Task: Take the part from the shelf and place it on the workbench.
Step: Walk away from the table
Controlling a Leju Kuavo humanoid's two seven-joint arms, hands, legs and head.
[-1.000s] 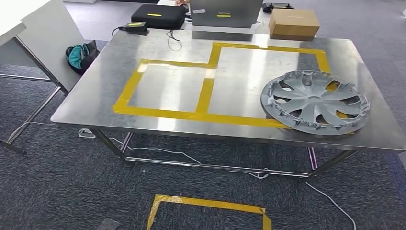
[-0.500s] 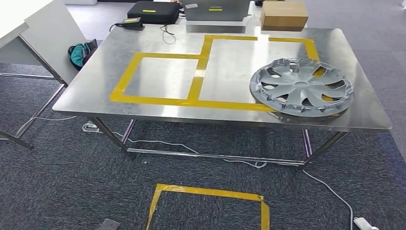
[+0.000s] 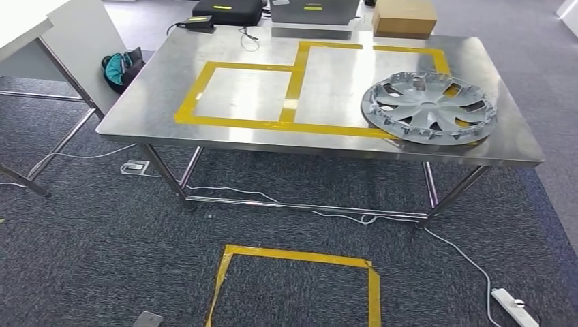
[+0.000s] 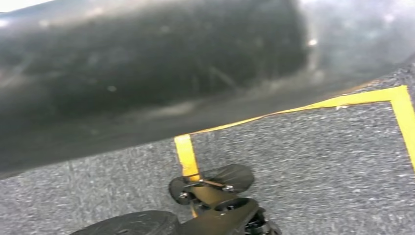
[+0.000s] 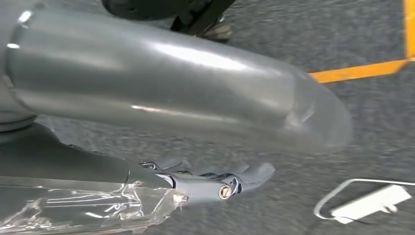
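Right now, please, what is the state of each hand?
Left hand: cannot be told from these pictures.
Right hand: open, holding nothing, hanging over the carpet.

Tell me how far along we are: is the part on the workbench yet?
Done: the grey wheel cover lies flat on the workbench, overlapping the yellow tape outline. In hand: nothing; the right robot hand hangs over the carpet, fingers apart and empty. Left: probably nothing, unless the cover must sit wholly inside the tape.
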